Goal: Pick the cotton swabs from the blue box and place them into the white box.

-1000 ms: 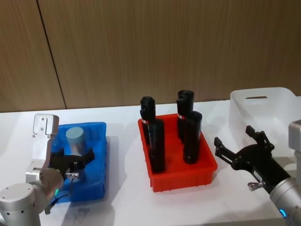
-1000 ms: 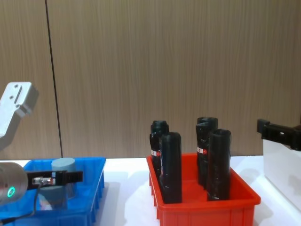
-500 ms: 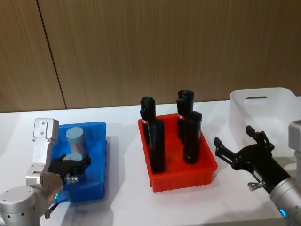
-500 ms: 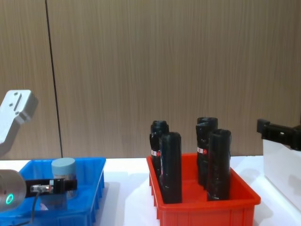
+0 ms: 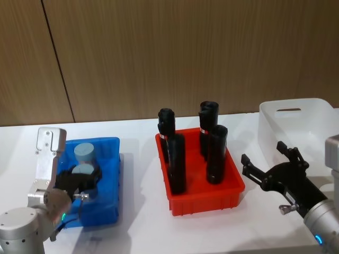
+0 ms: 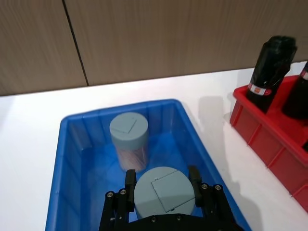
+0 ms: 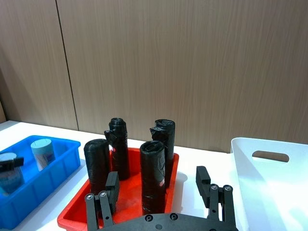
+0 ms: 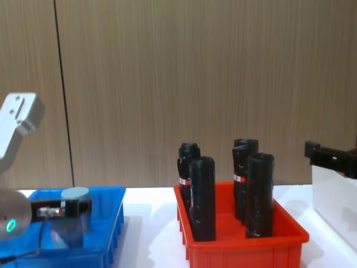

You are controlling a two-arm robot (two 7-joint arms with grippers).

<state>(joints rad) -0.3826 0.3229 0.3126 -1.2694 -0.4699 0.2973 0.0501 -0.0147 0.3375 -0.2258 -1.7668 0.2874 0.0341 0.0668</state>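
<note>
My left gripper [image 5: 83,174] pinches an upright cotton swab jar [image 6: 164,192], near end of the blue box [image 5: 111,159]; the white box [image 5: 318,127] lies far right past the red bin [image 5: 206,203], beside my spread right gripper [image 5: 263,152].

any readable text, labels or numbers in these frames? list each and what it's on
No legible text in any view.
Red-and-white labels on the black cylinders: too small to read.
Side of the standing cotton swab jar: nothing legible.
Lid of the held cotton swab jar in the left gripper: no print.

Black cylinders [image 5: 176,161] left of white box [image 5: 312,132]
</note>
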